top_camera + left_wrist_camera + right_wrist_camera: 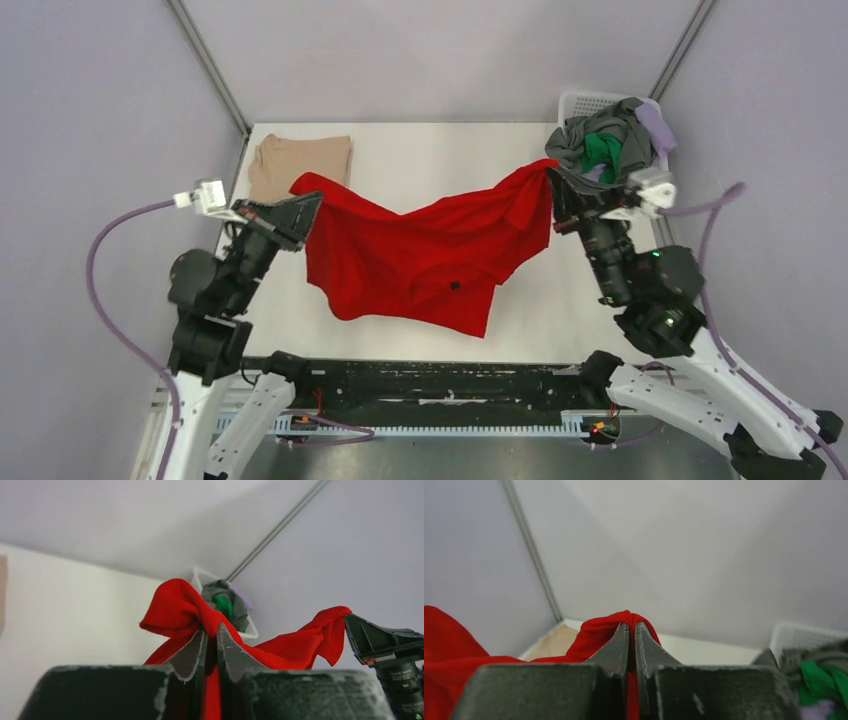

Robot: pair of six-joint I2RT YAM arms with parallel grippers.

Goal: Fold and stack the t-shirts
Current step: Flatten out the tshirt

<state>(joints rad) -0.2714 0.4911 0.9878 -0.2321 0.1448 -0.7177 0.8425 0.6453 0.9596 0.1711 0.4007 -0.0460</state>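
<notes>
A large red t-shirt (420, 255) hangs spread between my two grippers above the white table (450, 150), sagging in the middle. My left gripper (308, 198) is shut on its left corner; the left wrist view shows red cloth (175, 610) pinched between the jaws of that gripper (211, 630). My right gripper (552, 178) is shut on its right corner, with red cloth (599, 627) bunched round the tips of that gripper (631, 626). A folded beige t-shirt (298, 160) lies flat at the table's far left. Grey, green and lavender shirts (605, 145) are heaped in the basket.
A white mesh basket (585, 102) stands at the table's far right corner, right behind my right gripper. Grey walls and metal frame posts (210, 65) close in the back and sides. Purple cables (110, 300) loop beside both arms.
</notes>
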